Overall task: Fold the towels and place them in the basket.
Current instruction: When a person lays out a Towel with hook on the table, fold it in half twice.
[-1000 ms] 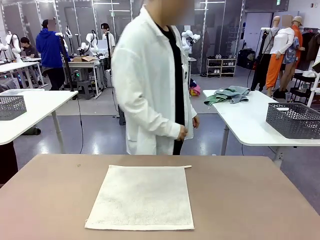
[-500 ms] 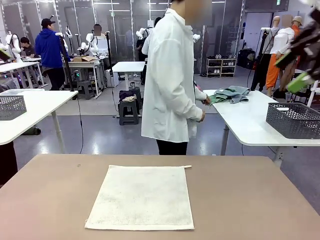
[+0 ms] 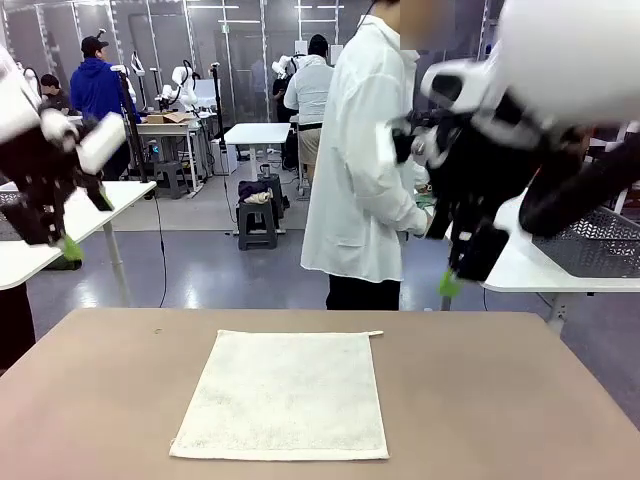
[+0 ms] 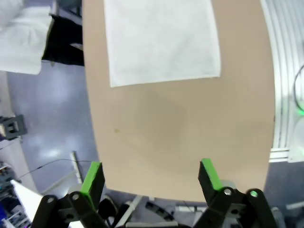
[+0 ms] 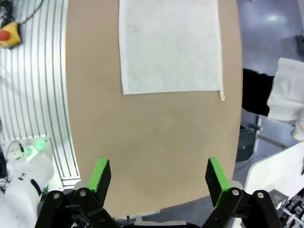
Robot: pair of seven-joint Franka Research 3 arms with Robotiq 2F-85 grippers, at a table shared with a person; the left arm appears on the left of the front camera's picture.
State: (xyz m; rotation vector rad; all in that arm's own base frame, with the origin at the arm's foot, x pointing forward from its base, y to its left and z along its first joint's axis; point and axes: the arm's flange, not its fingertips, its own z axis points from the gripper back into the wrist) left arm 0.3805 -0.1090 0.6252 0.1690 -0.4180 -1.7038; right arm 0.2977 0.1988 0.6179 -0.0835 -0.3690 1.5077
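Note:
A cream-white towel [image 3: 285, 395] lies flat and unfolded in the middle of the brown table [image 3: 480, 400], its little loop at the far right corner. My left gripper [image 3: 55, 240] hangs open, high over the table's left edge, with nothing between its jaws. My right gripper [image 3: 462, 275] hangs open above the far right part of the table, also holding nothing. From the left wrist, the towel [image 4: 161, 40] lies well beyond the open gripper [image 4: 149, 178]. Seen from the right wrist, the towel [image 5: 171, 45] is likewise far from the open gripper [image 5: 159, 178]. The basket [image 3: 600, 250] stands on a white side table at the right, partly behind my right arm.
A person in a white coat [image 3: 360, 160] stands just beyond the table's far edge, turned toward the white side table [image 3: 520, 270] on the right. Another white table [image 3: 20, 260] stands at the left. Bare tabletop surrounds the towel on all sides.
Both arms have swung into the front view, high at left and right. The person has stepped right, toward the side table. The towel has not moved.

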